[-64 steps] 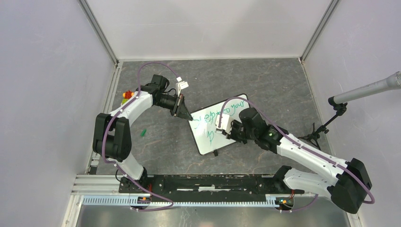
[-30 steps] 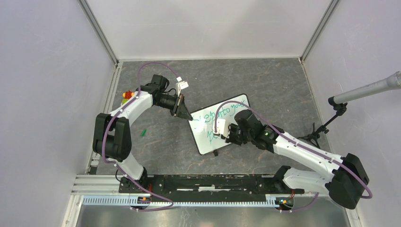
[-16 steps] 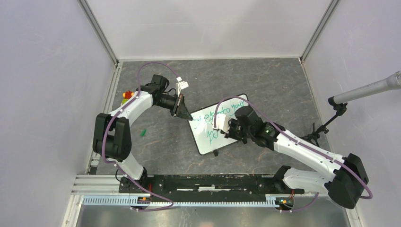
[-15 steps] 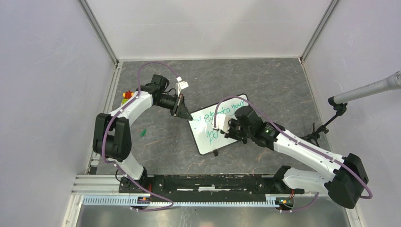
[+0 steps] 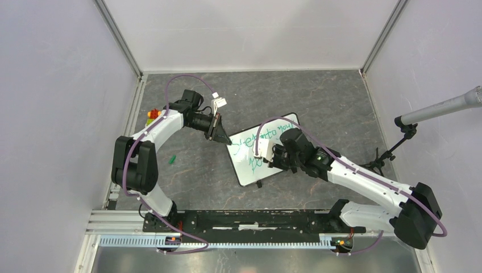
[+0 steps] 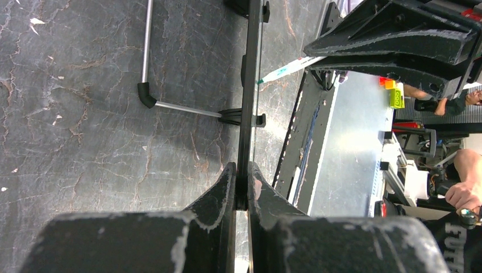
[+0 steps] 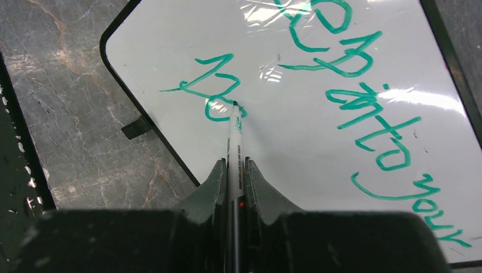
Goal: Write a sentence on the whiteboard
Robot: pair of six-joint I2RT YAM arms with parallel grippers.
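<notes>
The small black-framed white whiteboard (image 5: 248, 173) is sitting on the grey stone-look table (image 5: 318, 96), with the left gripper (image 6: 242, 170) pinching its edge. The right gripper (image 7: 233, 166), clamped on a white marker (image 7: 234, 139), is forming the second line's first letters. The green handwritten sentence (image 7: 369, 114) appears about half written.

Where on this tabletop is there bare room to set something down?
Bare: the far strip between back wall and whiteboard; the stretch between the left arm and whiteboard, save a small green piece. Crowded: the whiteboard itself, left gripper clamping its edge, right gripper holding the marker on it.
</notes>
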